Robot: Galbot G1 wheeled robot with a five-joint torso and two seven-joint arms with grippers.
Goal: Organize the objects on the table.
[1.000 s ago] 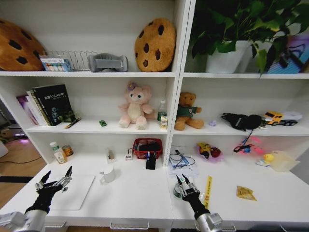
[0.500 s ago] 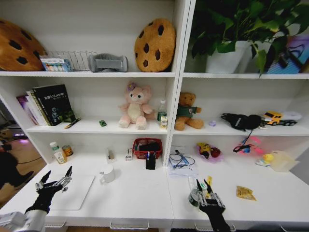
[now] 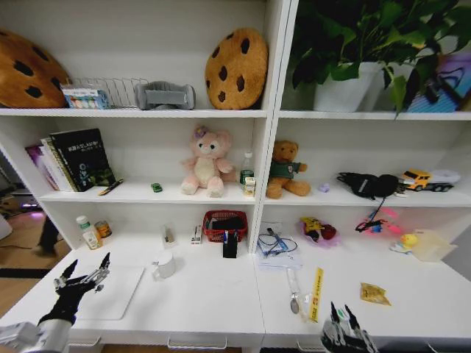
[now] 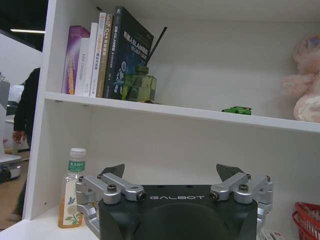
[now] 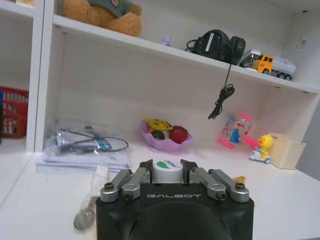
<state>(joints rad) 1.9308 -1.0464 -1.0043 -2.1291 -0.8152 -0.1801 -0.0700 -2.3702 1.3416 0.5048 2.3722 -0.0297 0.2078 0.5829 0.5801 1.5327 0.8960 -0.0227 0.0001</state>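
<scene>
right gripper (image 5: 167,175) pinches green-topped jar (image 5: 167,170) low at table (image 3: 221,294) front edge. left gripper (image 3: 82,273) spread wide, hovering over laptop (image 3: 110,293).

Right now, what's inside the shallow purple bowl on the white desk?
The purple bowl holds a round red object, a yellow item and a dark item; its bottom is covered.

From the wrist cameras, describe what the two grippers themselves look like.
The left gripper and the right gripper match: a black housing with white GALBOT lettering, silver metal linkages held by dark screws, and black pointed fingertips. In the head view the forearms are black, with grey cuffs.
</scene>
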